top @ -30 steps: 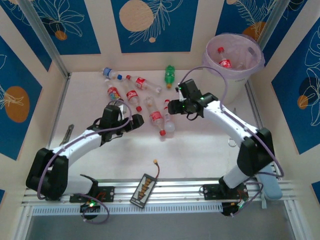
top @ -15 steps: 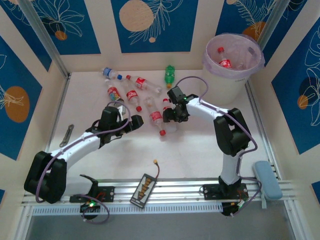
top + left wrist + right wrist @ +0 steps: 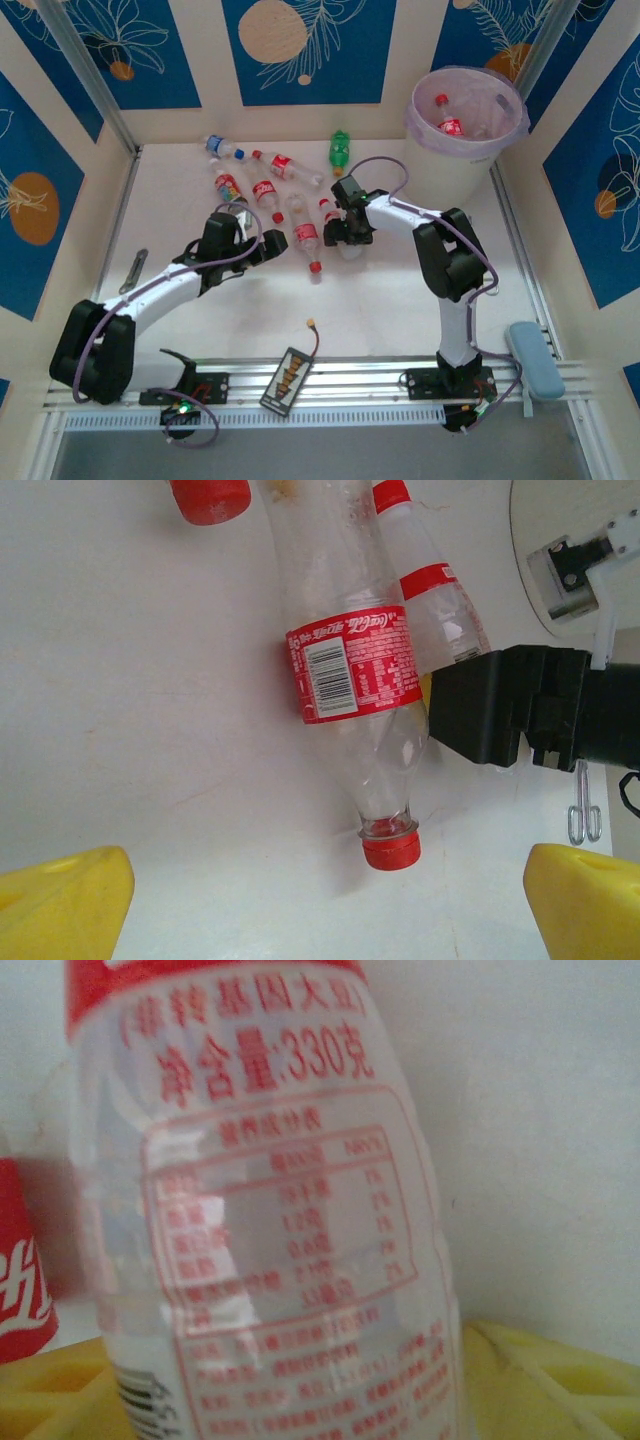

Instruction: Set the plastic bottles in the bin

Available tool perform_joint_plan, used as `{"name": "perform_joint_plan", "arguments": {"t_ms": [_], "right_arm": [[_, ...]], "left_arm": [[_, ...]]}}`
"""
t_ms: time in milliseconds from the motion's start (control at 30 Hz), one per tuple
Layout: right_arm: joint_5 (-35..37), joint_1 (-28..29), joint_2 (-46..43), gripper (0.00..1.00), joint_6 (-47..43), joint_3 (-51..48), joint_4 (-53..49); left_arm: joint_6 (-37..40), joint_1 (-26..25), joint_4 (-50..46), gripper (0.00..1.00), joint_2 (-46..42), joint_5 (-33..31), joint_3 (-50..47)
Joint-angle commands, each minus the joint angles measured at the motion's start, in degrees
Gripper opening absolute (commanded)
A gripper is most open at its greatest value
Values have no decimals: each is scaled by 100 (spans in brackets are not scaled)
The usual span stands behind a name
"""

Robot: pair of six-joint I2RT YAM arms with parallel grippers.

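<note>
Right gripper (image 3: 346,228), a second ago farther right on an outstretched arm, now sits on a folded arm astride a pale red-capped bottle (image 3: 270,1220) at the right of the cluster on the table; whether its jaws press the bottle cannot be told. The neighbouring red-labelled bottle (image 3: 352,670) has shifted slightly left. Left gripper (image 3: 325,900) is unmoved, jaws wide apart near that bottle's cap; the bin (image 3: 414,112), far right, already contains a red-labelled bottle.
</note>
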Motion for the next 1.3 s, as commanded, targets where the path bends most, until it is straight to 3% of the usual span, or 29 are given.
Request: {"name": "perform_joint_plan", "arguments": {"t_ms": [0,333,967,1267], "right_arm": [[-79,-21,177,75,-14,56,128],[-200,-95,457,81,-134,173,341],[-234,-152,-72,54,-357,220,193],[-104,-123,-790,53,-616,291,-159]], "left_arm": [[-58,66,180,100,48,152,-93],[-48,61,235,100,91,141,-111],[-15,74,211,100,156,188,-8],[-9,75,264,100,291,228,92]]}}
